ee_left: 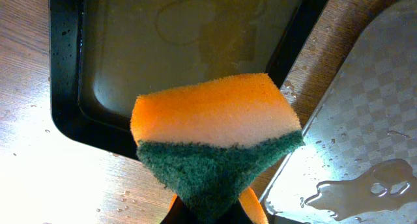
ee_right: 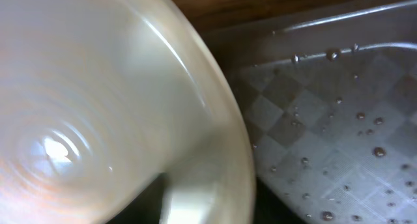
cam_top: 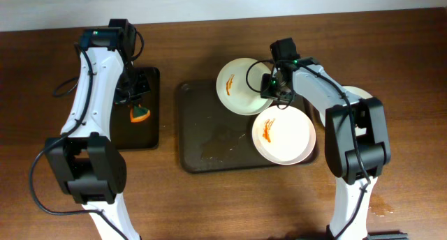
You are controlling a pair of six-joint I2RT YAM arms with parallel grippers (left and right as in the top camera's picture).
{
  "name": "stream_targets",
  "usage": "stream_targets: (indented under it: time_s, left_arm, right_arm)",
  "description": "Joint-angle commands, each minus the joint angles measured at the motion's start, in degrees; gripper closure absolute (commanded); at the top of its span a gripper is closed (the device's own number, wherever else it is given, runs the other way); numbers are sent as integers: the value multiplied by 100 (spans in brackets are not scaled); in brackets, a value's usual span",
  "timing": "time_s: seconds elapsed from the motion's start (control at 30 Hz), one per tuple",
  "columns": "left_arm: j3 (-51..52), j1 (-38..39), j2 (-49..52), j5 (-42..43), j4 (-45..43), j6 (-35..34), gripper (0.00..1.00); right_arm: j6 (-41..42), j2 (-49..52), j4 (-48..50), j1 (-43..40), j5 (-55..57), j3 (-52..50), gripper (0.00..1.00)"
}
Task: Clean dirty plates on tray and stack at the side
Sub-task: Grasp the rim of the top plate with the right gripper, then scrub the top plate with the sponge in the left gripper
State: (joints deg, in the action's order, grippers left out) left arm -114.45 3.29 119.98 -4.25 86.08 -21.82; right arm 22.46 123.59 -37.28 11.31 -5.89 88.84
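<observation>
On the wooden table a large tray sits in the middle, with a wet smear on its bare floor. It carries two white plates. The far plate lies at the tray's far edge and overhangs the rim, with an orange streak on its face. The near plate lies in the tray's near right corner, touching the far one, and also carries an orange stain. The right gripper is at the right rim of the far plate. In the right wrist view that plate fills the left of the frame, blurred, above the checkered, droplet-covered tray floor, and I cannot tell whether the fingers are closed on the rim or merely beside it. To the left of the large tray, well apart from the plates, the left gripper hangs over a small black tray and pinches a sponge. The left wrist view shows the sponge squeezed at its lower end, with its green scrub layer under the orange foam. A puddle lies on the large tray at that view's right. A third plate shows on the table to the right, partly hidden under the right arm.
</observation>
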Motion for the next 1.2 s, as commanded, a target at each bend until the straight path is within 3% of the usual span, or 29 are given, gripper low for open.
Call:
stream_targets:
  time_s: [0.0, 0.03, 0.1, 0.33, 0.5, 0.63, 0.8, 0.87, 1.03, 1.17]
  left_arm:
    - [11, -39, -173, 42, -11, 94, 100]
    - [11, -39, -173, 42, -11, 94, 100]
    - [11, -39, -173, 42, -11, 94, 100]
    - [11, -39, -173, 44, -35, 92, 100]
    - [11, 11, -173, 46, -35, 98, 100]
    - [11, 286, -173, 968, -98, 988, 100]
    - [31, 977, -173, 1047, -212, 994, 100]
    - [240, 1169, -173, 1139, -529, 852, 100]
    - [1799, 1425, -170, 3003, -2159, 844, 100]
    - [3058, 1773, -170, 2975, -3541, 308, 100]
  right_arm:
    - [-15, 66, 83, 87, -57, -162, 80]
    - [-299, 66, 162, 122, -363, -162, 82]
    - [-570, 63, 223, 223, -568, -149, 96]
    - [-745, 63, 190, 688, -638, -140, 96]
    - [-485, 44, -837, 1091, -658, -138, 96]
    - [-352, 44, -1652, 1117, -962, -142, 96]
    - [-203, 44, -1709, 1239, -931, -142, 96]
    - [-203, 44, -1646, 1224, -935, -142, 96]
    - [-201, 44, -1537, 1220, -962, -142, 96]
    - [-201, 44, -1517, 1220, -960, -142, 96]
